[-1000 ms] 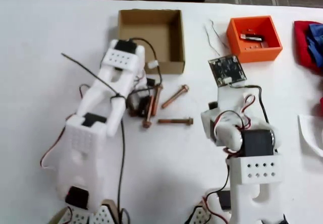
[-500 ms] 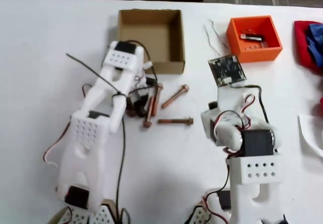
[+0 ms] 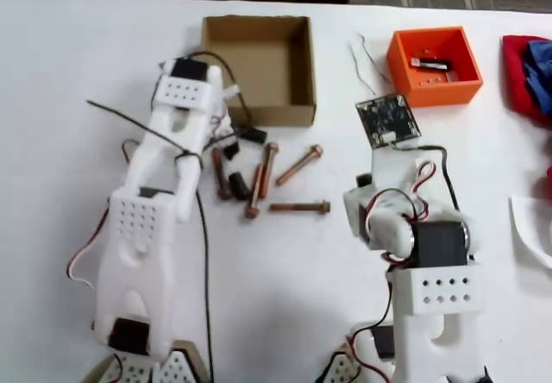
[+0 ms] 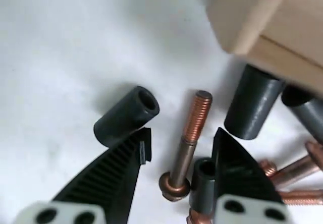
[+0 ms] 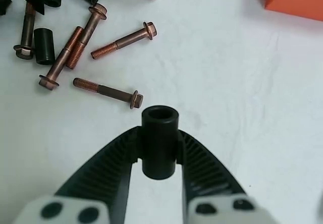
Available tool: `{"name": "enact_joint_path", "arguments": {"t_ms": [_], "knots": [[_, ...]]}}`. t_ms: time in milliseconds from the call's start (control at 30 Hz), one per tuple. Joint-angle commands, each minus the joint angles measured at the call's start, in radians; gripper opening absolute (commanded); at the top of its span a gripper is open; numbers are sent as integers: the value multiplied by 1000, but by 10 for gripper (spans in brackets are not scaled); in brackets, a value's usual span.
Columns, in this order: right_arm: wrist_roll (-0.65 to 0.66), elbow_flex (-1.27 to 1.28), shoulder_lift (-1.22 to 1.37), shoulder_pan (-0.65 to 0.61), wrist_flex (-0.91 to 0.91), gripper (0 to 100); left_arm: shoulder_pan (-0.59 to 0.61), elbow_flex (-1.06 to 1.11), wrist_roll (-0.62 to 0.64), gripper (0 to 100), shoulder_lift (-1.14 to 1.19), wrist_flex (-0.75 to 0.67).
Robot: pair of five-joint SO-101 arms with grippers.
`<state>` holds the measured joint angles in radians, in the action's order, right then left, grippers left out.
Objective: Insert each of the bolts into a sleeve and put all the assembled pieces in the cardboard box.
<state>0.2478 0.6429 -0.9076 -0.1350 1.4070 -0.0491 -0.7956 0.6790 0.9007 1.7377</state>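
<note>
Several copper bolts (image 3: 299,164) and black sleeves (image 3: 239,185) lie scattered just in front of the cardboard box (image 3: 259,64). My left gripper (image 4: 181,143) hangs open low over this pile, its fingers on either side of one bolt (image 4: 191,133) without touching it. One sleeve (image 4: 126,115) lies just outside one finger, and another sleeve (image 4: 252,100) rests by the box corner (image 4: 272,17). My right gripper (image 5: 159,143) is shut on an upright black sleeve (image 5: 160,133), held above bare table to the right of the bolts (image 5: 108,92).
An orange tray (image 3: 434,65) with a small part stands at the back right, with a circuit board (image 3: 388,120) in front of it. Red and blue cloth (image 3: 528,68) lies at the right edge. White table stretches in front of the bolts.
My left arm has drawn away from the middle of the pile toward the far left, uncovering a bolt and a sleeve. The right arm has not moved.
</note>
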Motion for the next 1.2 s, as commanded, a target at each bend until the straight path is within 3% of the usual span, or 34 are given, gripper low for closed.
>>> {"name": "enact_joint_path", "arguments": {"t_ms": [0, 167, 333, 500, 733, 900, 967, 1167], "knots": [[6, -8, -25, -2, -5, 23, -2, -39, -9, 219, 14, 20], [6, -8, -25, -1, -5, 23, -29, -39, -9, 210, 75, 28], [6, -8, -25, 1, -5, 23, -95, -41, -86, 11, 89, 35], [6, -8, -27, 2, -5, 23, -121, -38, -199, 27, 81, 44], [6, -8, -28, 2, -5, 23, -32, -42, -634, 25, 43, 44], [6, -6, -27, 2, -5, 23, 18, -47, -855, 24, -146, 43], [6, -6, -27, 2, -5, 23, 44, -30, -1011, 24, -238, 46], [6, -6, -30, -2, -5, 23, 176, 248, -1468, 24, -523, 46]]}}
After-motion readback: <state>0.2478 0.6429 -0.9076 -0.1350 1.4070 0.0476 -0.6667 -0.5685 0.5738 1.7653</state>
